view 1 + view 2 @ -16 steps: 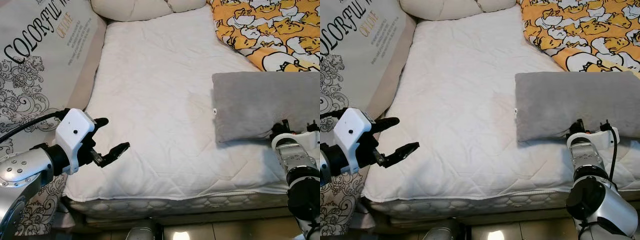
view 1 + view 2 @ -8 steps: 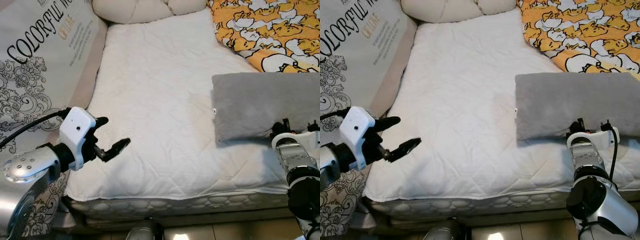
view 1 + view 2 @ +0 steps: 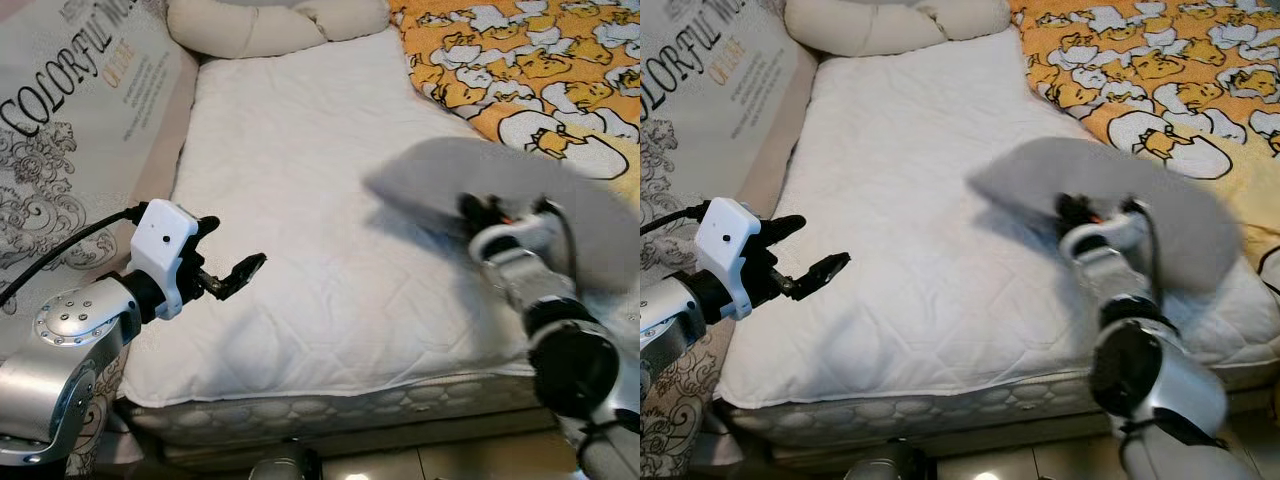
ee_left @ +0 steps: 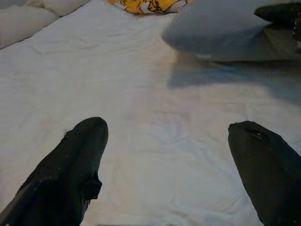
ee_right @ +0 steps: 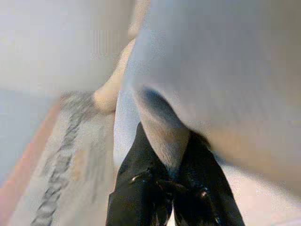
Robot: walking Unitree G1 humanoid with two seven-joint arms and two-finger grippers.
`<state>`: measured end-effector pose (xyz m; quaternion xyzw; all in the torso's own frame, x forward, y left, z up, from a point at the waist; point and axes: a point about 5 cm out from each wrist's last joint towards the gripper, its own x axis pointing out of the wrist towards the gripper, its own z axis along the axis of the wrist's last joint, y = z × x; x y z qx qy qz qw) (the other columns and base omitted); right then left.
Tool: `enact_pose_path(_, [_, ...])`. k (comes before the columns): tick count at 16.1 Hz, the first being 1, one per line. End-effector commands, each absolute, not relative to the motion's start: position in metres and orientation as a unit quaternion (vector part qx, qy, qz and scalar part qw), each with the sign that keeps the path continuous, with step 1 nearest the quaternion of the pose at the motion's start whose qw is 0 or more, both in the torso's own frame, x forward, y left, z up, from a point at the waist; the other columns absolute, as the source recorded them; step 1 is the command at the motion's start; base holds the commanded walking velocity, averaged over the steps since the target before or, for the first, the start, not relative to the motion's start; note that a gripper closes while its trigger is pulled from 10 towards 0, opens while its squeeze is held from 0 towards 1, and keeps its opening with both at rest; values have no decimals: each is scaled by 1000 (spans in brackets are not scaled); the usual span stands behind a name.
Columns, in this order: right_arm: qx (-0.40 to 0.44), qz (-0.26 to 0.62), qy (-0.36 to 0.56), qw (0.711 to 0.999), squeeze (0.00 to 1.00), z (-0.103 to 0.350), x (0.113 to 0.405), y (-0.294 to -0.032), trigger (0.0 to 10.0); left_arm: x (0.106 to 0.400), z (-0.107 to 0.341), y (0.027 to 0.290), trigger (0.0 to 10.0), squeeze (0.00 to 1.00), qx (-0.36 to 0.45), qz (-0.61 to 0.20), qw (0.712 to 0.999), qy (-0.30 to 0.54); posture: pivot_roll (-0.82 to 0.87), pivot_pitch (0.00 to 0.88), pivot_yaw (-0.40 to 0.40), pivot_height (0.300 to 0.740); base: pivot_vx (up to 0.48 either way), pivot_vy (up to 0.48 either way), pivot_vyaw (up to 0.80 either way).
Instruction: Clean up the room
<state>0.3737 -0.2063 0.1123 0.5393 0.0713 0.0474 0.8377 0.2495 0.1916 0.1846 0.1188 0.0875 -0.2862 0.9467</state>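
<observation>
A grey pillow (image 3: pixel 560 190) hangs blurred above the right side of the white mattress (image 3: pixel 290 170), its near long edge raised off the sheet. My right gripper (image 3: pixel 472 208) is shut on that edge; in the right wrist view the fingers (image 5: pixel 141 165) pinch a fold of the grey fabric (image 5: pixel 162 136). My left gripper (image 3: pixel 232 245) hovers open over the mattress's left front part, nothing between its fingers (image 4: pixel 70 165). From the left wrist view the lifted pillow (image 4: pixel 221 26) lies ahead across bare sheet.
A yellow duck-print blanket (image 3: pixel 520 60) covers the bed's far right. Cream pillows (image 3: pixel 270 22) lie at the head. A tall printed panel with "COLORFUL" lettering (image 3: pixel 70 130) lines the left side. The mattress's front edge (image 3: pixel 320 405) drops to tiled floor.
My right gripper has swung up and to the left, pulling the grey pillow's near long edge off the mattress. The left gripper has barely moved. The camera has tilted slightly.
</observation>
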Motion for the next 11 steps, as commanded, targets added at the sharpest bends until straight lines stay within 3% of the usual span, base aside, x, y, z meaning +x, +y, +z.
enact_pose_path(1, [535, 125, 47, 834, 0, 137, 385, -186, 0, 251, 186, 197, 10000, 0, 126, -272, 950, 85, 194, 0, 114, 740, 0, 0, 0])
enact_pose_path(3, [540, 217, 19, 813, 0, 154, 389, -164, 0, 252, 187, 201, 10000, 0, 129, -262, 953, 81, 203, 0, 111, 740, 0, 0, 0])
enact_pose_path(4, [530, 327, -12, 782, 0, 171, 388, -142, 0, 252, 189, 207, 10000, 0, 133, -249, 956, 79, 209, 0, 109, 740, 0, 0, 0])
enact_pose_path(5, [527, 345, -15, 777, 0, 173, 387, -138, 0, 251, 189, 207, 10000, 0, 133, -247, 957, 78, 210, 0, 108, 740, 0, 0, 0])
enact_pose_path(6, [499, 379, -6, 780, 0, 169, 384, -121, 0, 251, 189, 210, 10000, 0, 136, -241, 958, 78, 213, 0, 105, 740, 0, 0, 0])
enact_pose_path(7, [469, 364, 14, 805, 0, 162, 384, -115, 0, 251, 189, 210, 10000, 0, 137, -239, 958, 78, 214, 0, 103, 740, 0, 0, 0])
enact_pose_path(8, [375, 281, 91, 879, 0, 131, 381, -106, 7294, 249, 186, 212, 10000, 0, 140, -236, 958, 82, 213, 0, 101, 740, 0, 0, 0])
enact_pose_path(9, [329, 245, 125, 903, 0, 117, 378, -105, 10000, 249, 184, 212, 10000, 0, 142, -236, 958, 84, 214, 0, 100, 740, 0, 0, 0])
enact_pose_path(10, [250, 186, 181, 933, 0, 89, 368, -107, 10000, 247, 180, 212, 10000, 0, 145, -234, 957, 89, 214, 0, 98, 740, 0, 0, 0])
enact_pose_path(11, [235, 171, 194, 937, 0, 82, 365, -108, 10000, 246, 179, 213, 10000, 0, 145, -234, 957, 90, 214, 0, 98, 740, 0, 0, 0])
